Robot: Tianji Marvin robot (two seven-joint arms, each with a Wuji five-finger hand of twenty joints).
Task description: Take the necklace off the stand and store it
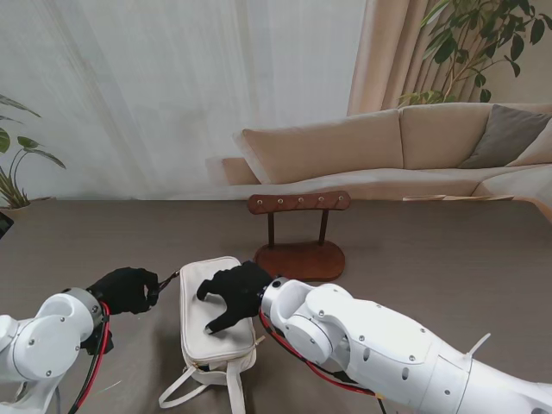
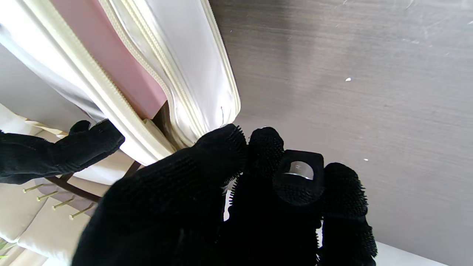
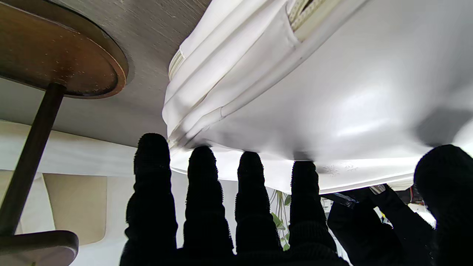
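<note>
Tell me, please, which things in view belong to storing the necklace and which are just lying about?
Belonging to the job:
- wooden necklace stand, no necklace visible on its pegs
- white pouch, its zipper partly open in the left wrist view
- right hand, resting its fingertips on the pouch
- left hand, fingers pinched at the pouch's corner

Just lying about:
- beige sofa
- grey cushion
- houseplants

Beige sofa (image 1: pixel 388 142) behind grey table (image 1: pixel 431 259), grey cushion (image 1: pixel 509 134) at right; sheer white curtain (image 1: pixel 172 86); plants (image 1: pixel 474 43) both corners; soft daylight.

no readable text, labels, brands or numbers on any surface in view
</note>
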